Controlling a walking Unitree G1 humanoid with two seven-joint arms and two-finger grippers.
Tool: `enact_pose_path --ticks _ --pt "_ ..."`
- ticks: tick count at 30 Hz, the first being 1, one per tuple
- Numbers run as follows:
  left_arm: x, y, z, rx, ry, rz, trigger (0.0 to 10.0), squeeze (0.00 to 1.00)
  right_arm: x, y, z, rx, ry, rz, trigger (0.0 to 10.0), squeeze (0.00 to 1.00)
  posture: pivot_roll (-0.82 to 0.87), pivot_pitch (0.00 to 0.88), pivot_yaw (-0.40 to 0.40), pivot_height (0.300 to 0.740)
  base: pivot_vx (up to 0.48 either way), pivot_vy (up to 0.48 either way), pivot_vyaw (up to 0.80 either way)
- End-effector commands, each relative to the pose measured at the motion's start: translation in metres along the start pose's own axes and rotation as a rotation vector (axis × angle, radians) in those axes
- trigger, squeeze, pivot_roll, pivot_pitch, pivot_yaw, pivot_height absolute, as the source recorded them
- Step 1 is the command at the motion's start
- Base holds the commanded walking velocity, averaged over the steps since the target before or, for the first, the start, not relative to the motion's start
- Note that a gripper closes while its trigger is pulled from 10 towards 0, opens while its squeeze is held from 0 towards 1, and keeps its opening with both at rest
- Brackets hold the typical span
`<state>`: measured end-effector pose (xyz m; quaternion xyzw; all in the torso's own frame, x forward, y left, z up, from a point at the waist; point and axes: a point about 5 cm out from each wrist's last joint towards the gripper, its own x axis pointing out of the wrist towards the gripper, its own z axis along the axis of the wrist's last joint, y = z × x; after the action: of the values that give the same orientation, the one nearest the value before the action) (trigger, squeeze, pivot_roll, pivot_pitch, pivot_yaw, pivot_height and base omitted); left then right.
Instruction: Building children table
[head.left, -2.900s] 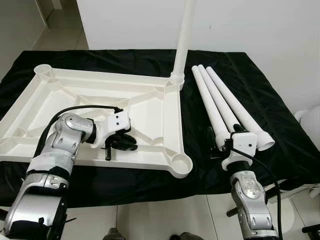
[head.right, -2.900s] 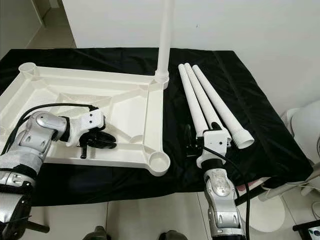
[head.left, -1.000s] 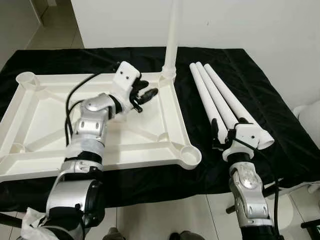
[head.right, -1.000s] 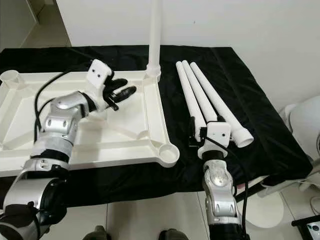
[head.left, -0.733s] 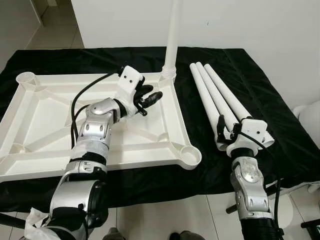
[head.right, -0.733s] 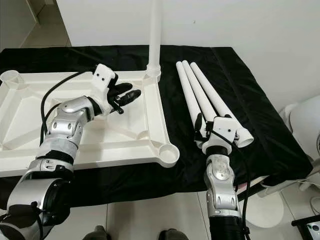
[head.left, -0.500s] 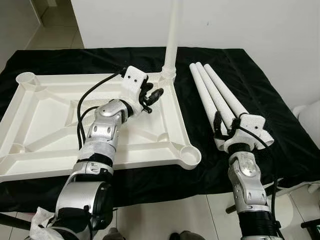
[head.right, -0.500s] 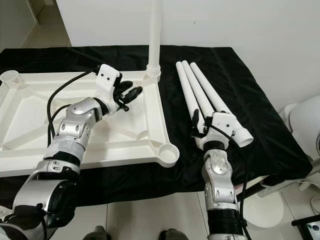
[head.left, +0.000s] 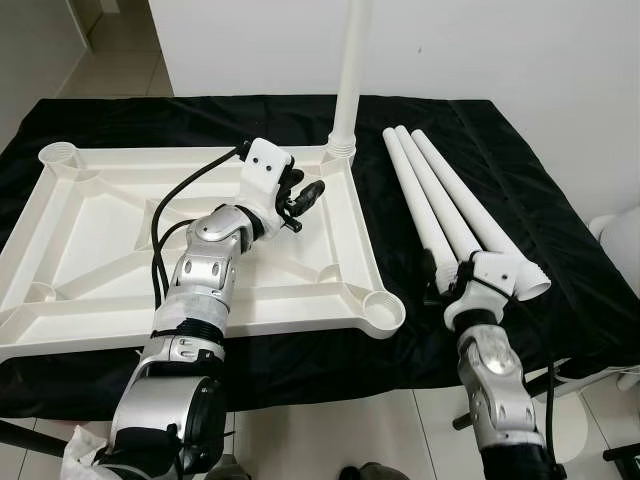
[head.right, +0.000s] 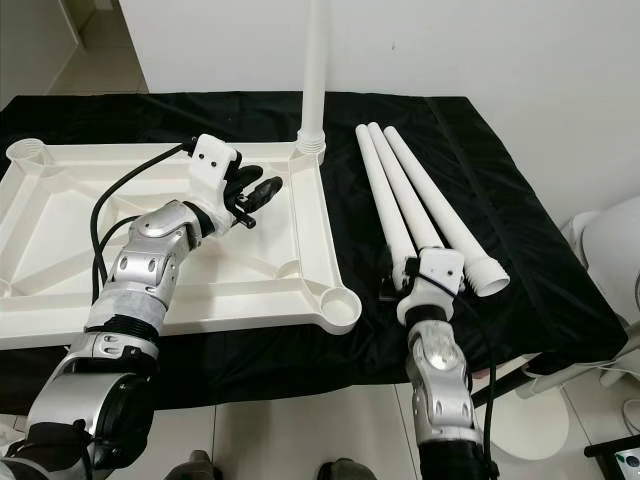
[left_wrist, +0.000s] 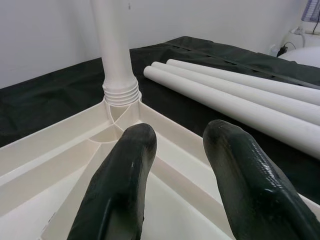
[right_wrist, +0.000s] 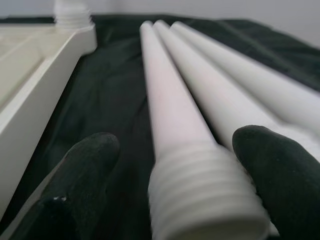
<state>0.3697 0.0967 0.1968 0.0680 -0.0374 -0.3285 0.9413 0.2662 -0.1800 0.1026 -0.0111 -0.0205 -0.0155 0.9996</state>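
The white table top (head.left: 60, 230) lies upside down on a black cloth. One white leg (head.left: 350, 70) stands screwed into its far right corner socket. Three loose legs (head.left: 440, 200) lie side by side to the right of it. My left gripper (head.left: 303, 197) hovers open over the inside of the table top, pointing at the upright leg's threaded base (left_wrist: 120, 92). My right gripper (head.left: 447, 283) is open at the near end of the loose legs. Its fingers (right_wrist: 95, 150) straddle the threaded end of the leftmost leg (right_wrist: 200, 190) without clamping it.
Open leg sockets show at the near right corner (head.left: 385, 310) and the far left corner (head.left: 57, 153). The black cloth (head.left: 520, 160) hangs over the front edge above a tiled floor. A white rounded object (head.left: 625, 240) stands at the far right, and a white wall rises behind.
My left gripper has moved from the near rim of the table top to its far right corner. My right gripper has shifted slightly and now sits around the leftmost leg's threaded end.
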Motion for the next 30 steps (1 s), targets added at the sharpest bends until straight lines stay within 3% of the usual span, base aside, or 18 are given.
enact_pose_path --ticks 1,8,22,30 --pt "0.000 0.001 -0.001 -0.009 0.004 0.073 10.0 0.00 -0.004 -0.001 -0.008 0.008 0.040 0.021 10.0 0.00 0.02 0.003 -0.037 0.740 0.000 0.000 0.00" --pt "0.003 -0.001 0.000 -0.003 0.002 0.064 10.0 0.00 -0.003 -0.003 -0.015 0.018 0.071 0.031 10.0 0.00 0.01 0.000 -0.033 0.740 0.000 0.000 0.00" --pt "0.004 0.005 0.007 0.027 -0.008 0.084 10.0 0.00 0.026 -0.002 -0.010 -0.012 0.072 0.064 10.0 0.00 0.03 0.000 -0.036 0.740 0.000 0.000 0.00" --pt "0.003 0.008 0.008 0.034 -0.012 0.093 10.0 0.00 0.025 0.004 -0.019 -0.010 0.123 0.103 10.0 0.00 0.03 0.000 -0.040 0.740 0.000 0.000 0.00"
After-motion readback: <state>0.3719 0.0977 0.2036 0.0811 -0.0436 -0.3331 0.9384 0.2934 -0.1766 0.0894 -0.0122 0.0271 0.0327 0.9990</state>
